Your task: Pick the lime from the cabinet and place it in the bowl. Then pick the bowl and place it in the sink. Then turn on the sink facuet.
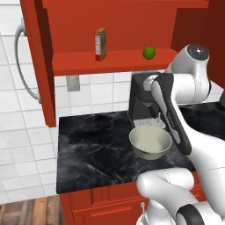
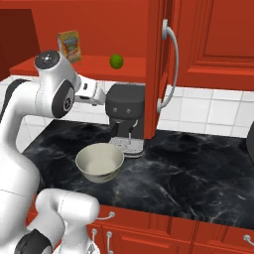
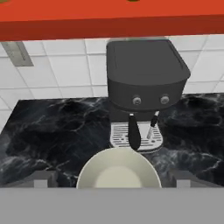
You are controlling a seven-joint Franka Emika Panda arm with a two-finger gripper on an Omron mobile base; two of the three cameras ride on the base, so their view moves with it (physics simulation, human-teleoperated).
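The lime (image 1: 149, 53) (image 2: 116, 61) rests on the red shelf (image 1: 110, 61) of the open cabinet, near its right end. Below it on the black counter stands the off-white bowl (image 1: 150, 141) (image 2: 99, 161) (image 3: 118, 170), upright and with nothing in it. My gripper (image 2: 103, 96) (image 3: 113, 178) hangs above the bowl's near rim and below the shelf, pointing at the wall. It is open, with the fingertips (image 3: 43, 178) wide apart and nothing between them.
A dark coffee machine (image 1: 140, 96) (image 2: 126, 111) (image 3: 146, 74) stands against the tiled wall just behind the bowl. A small carton (image 1: 100, 44) (image 2: 69, 45) sits on the shelf left of the lime. The cabinet doors (image 1: 37, 57) (image 2: 161, 64) stand open at both sides.
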